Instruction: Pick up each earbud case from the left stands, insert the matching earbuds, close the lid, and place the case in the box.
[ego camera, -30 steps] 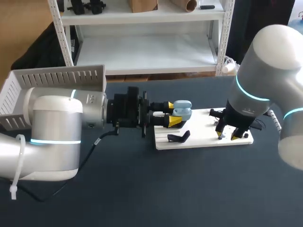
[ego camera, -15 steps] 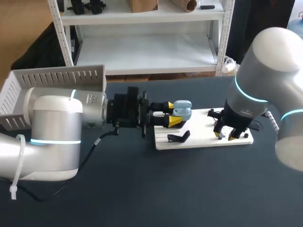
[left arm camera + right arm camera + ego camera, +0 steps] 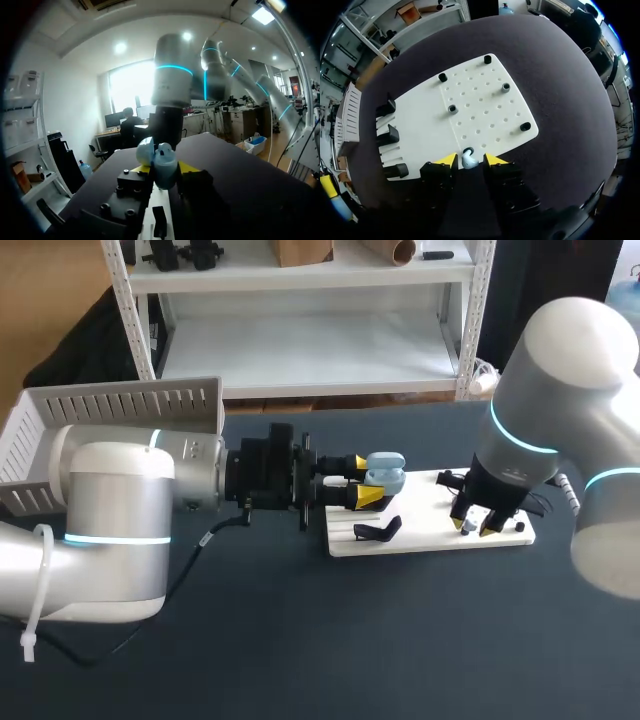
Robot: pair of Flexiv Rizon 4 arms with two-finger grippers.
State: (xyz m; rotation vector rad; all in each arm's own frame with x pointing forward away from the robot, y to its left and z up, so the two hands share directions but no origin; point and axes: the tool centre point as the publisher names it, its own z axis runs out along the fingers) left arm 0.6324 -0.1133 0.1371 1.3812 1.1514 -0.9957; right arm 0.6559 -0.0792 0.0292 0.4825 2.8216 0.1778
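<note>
While its lid stands open, pale blue earbud case (image 3: pixel 386 472): clamped sideways in left gripper (image 3: pixel 364 480), above left end of white board (image 3: pixel 430 537). Earbud (image 3: pixel 468 160): seated at board's right end, between spread fingers of right gripper (image 3: pixel 475 527), apparently untouched.

Head view looks down from behind; right wrist view, close overhead, shares the white board (image 3: pixel 425 515)
</note>
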